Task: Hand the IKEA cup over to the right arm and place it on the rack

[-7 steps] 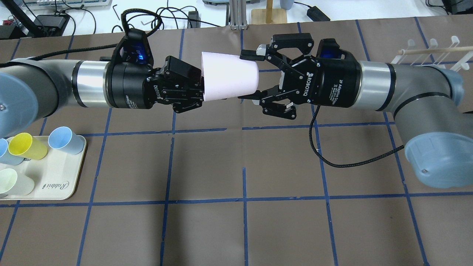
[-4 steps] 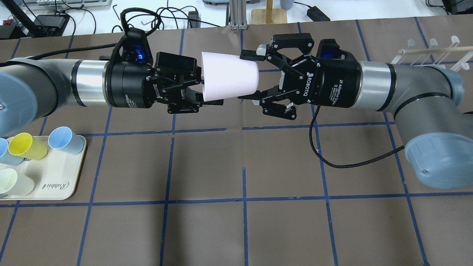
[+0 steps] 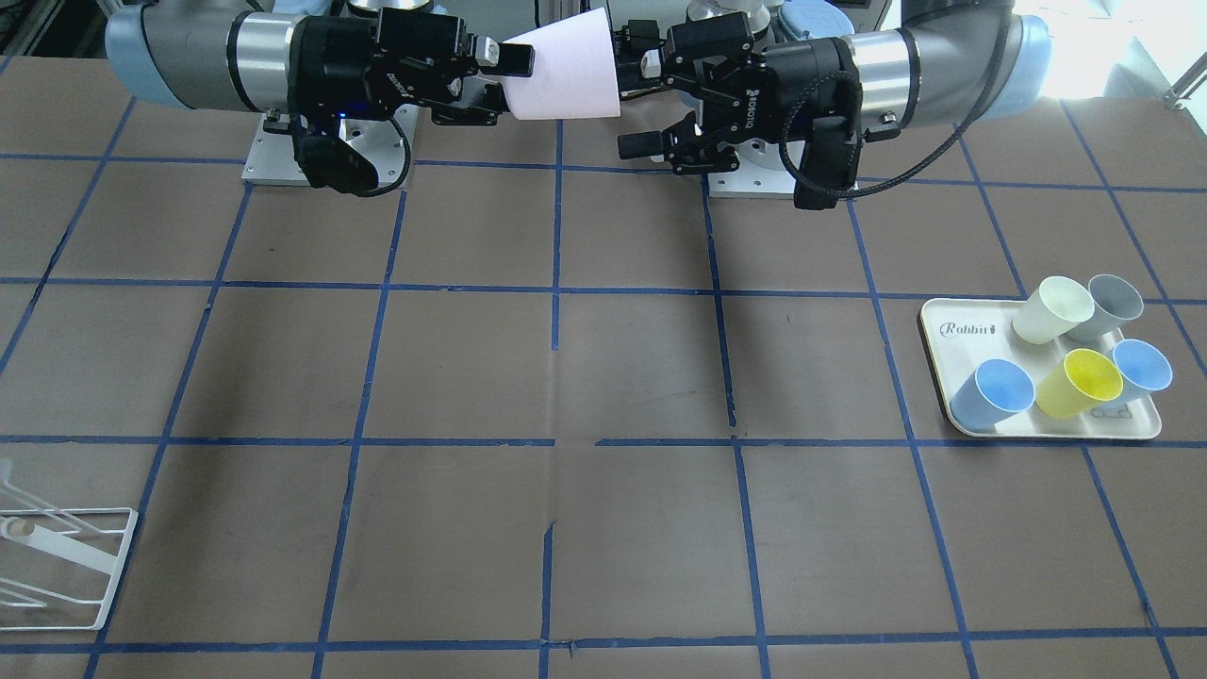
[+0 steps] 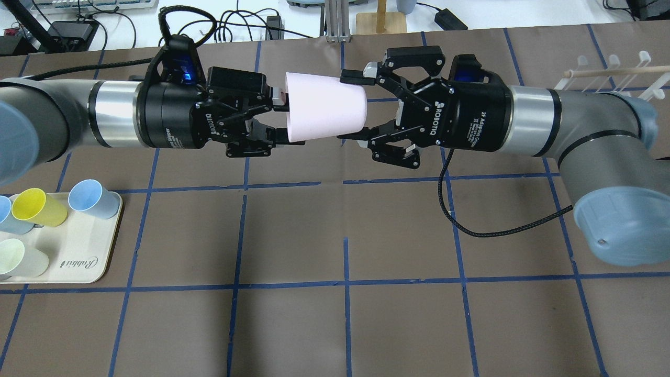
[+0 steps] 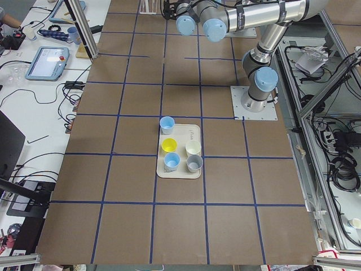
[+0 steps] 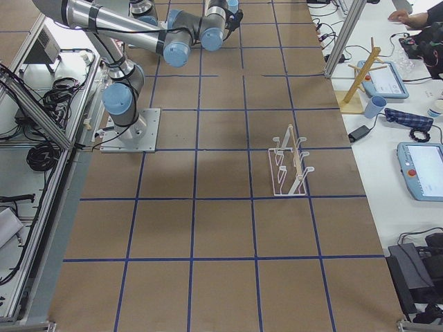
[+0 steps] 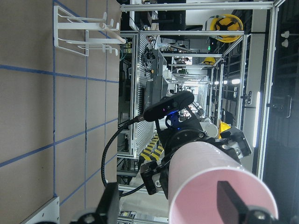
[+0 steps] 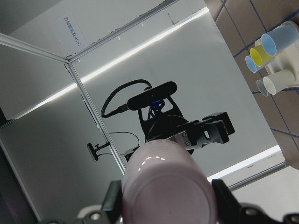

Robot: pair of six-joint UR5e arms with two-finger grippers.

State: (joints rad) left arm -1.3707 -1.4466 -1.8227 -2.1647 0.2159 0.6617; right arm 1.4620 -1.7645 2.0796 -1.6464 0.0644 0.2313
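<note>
Above the far middle of the desk [image 4: 345, 314], you see the IKEA cup [image 4: 324, 107] lying sideways in mid-air, its narrow base clamped in the right end effector [image 4: 349, 107]. The left end effector [image 4: 282, 120], gripping the rim a second ago, now has its fingers apart and has drawn back leftward. Both point level at each other.

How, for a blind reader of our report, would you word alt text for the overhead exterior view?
The right gripper clamps the narrow base of a pink IKEA cup held sideways above the brown gridded table, while the open left gripper faces its wide mouth. A tray of coloured cups sits lower left, the white rack upper right.
</note>
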